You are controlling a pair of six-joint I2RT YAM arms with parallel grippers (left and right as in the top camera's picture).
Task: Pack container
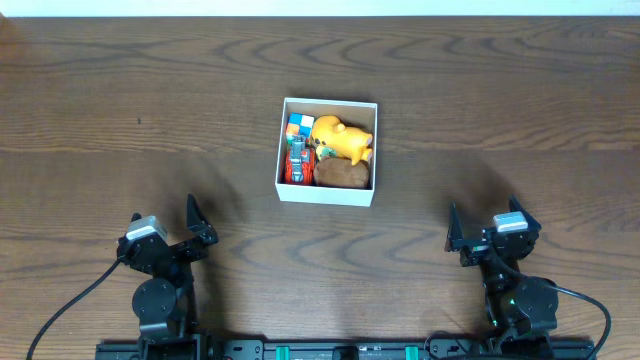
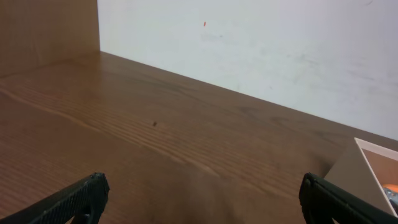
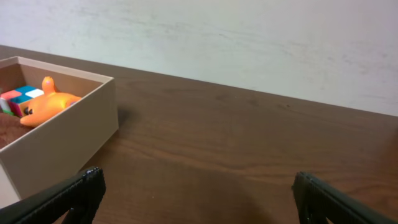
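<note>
**Packed container mid-frame, both end effectors released and held back**

In the overhead view the container (image 1: 325, 194) is seen just above the middle of the frame, set squarely on the wooden surface (image 1: 120, 100), with its white rim exposed on all four sides. A yellow animal toy (image 1: 340, 138), a multicoloured cube (image 1: 299, 125), a red toy car (image 1: 296, 165) and a brown toy (image 1: 343, 174) are packed closely inside it. Open wood is left all around the box, widest toward the left and right edges of the frame. The left end effector (image 1: 165, 215) is held at lower left and the right end effector (image 1: 483, 218) at lower right. Both are spread wide with nothing gripped, and both are kept well apart from the box. In the right wrist view a corner of the box is shown at the left edge, above the fingertips.
</note>
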